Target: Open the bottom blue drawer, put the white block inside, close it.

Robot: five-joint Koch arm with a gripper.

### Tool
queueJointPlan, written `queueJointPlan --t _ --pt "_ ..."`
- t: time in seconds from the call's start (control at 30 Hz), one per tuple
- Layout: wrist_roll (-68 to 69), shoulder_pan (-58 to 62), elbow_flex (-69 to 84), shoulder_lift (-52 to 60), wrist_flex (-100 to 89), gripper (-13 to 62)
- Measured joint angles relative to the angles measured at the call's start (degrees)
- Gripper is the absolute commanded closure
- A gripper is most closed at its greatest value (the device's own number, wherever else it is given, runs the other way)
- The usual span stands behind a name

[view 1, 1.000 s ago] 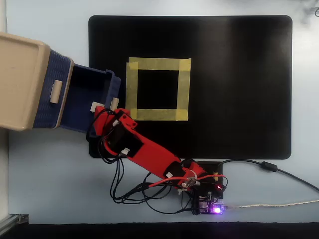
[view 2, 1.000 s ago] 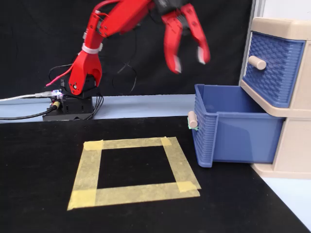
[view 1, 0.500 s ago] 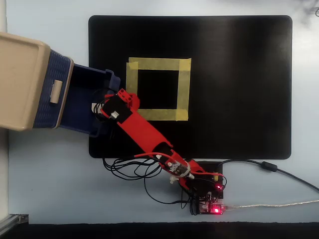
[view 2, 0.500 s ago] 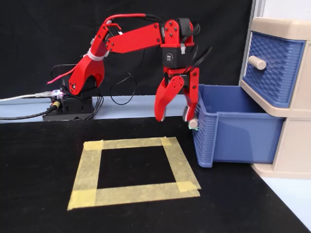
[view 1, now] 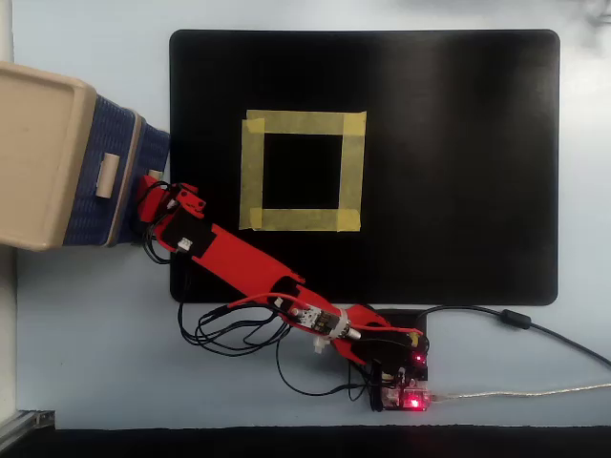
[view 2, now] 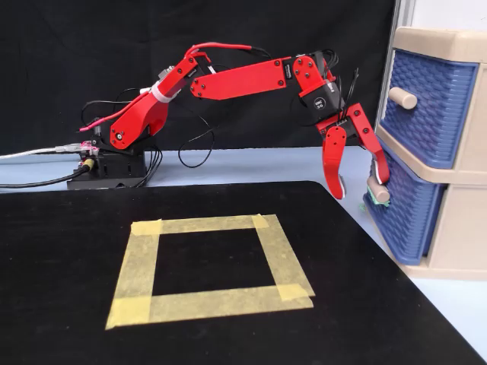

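The bottom blue drawer (view 2: 415, 220) sits pushed into the beige cabinet (view 2: 456, 243); from above only a thin strip of its front (view 1: 156, 153) shows. My red gripper (view 2: 361, 186) is open right in front of it. The right finger (view 2: 378, 156) rests against the drawer's small beige handle (view 2: 377, 192), and the left finger (view 2: 333, 163) hangs free over the table. In the overhead view the gripper (view 1: 151, 191) reaches the cabinet's lower right corner. The white block is out of view.
The twin upper blue drawer (view 2: 430, 106) is shut above the bottom one. A yellow tape square (view 1: 302, 172) lies on the black mat (view 1: 458, 172). The arm's base, controller board (view 1: 401, 382) and loose cables sit at the mat's near edge in the overhead view.
The bottom drawer stood pulled out a second ago and is now pushed in. The gripper came down from above it and moved toward the cabinet, against the drawer's front.
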Motion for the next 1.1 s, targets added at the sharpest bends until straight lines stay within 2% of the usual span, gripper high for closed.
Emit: queueJointPlan --t 0.4,0.47,0.6,0.67,0.73,0.93,1.1 --pt "-11.87 -0.97 0.09 0.18 0.97 15.0" --pt "-11.95 -0.79 0.18 1.67 5.10 15.0" --pt "-10.63 3.69 1.58 11.87 25.66 15.1" --pt "-3.96 9.40 3.43 21.18 35.16 15.1" --pt "7.73 15.21 13.62 29.88 36.83 15.1" --pt "44.65 33.66 56.69 55.55 36.04 15.2" --pt "74.00 54.32 81.21 72.77 29.36 15.2"
